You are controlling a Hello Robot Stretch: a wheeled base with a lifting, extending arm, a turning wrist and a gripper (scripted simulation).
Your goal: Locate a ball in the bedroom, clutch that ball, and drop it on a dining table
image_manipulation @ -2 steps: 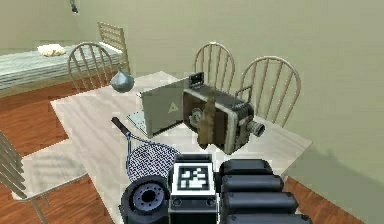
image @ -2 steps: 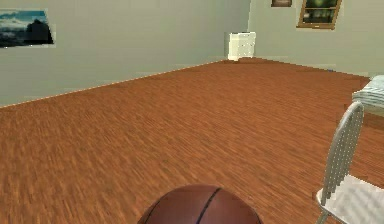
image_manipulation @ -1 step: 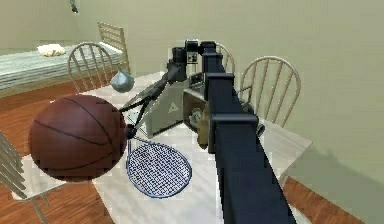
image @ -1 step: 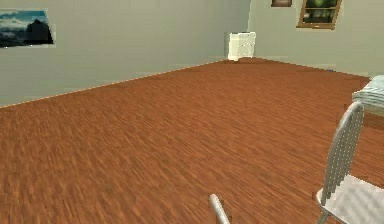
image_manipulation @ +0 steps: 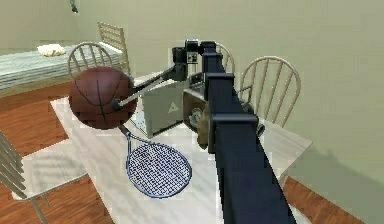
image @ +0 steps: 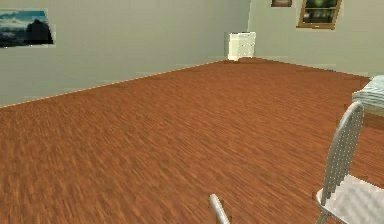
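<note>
Wood floor (image: 150, 140), pale walls (image: 150, 40), framed picture (image: 25, 28). White worktop (image_manipulation: 105, 150) ringed by spindle-back chairs (image_manipulation: 270, 85). Dark arm (image_manipulation: 235, 150) stretched over worktop. Basketball (image_manipulation: 100, 97) hanging clear above worktop, held at pincer (image_manipulation: 135, 92) far end. Grey box (image_manipulation: 160, 115) and flat-lying racket (image_manipulation: 158, 168) just beside, on worktop.

Surface (image_manipulation: 92, 158): crosses the arm side view's middle, with the arm (image_manipulation: 240, 160) reaching out over it.
Ball (image_manipulation: 100, 97): hangs at the gripper's (image_manipulation: 128, 93) far end, clear of the surface, over its left part.
Racket (image_manipulation: 158, 168): lies flat on the surface, below the ball and left of the arm.
Box (image_manipulation: 163, 112): stands on the surface behind the racket, right of the ball.
Far chair (image_manipulation: 270, 88): beyond the surface, right of the arm.
Bed (image_manipulation: 25, 70): farther back, at the left.
Near chair (image: 345, 165): at the forward view's lower right, in front of the surface's edge.
Wall picture (image: 22, 28): on the left wall.
</note>
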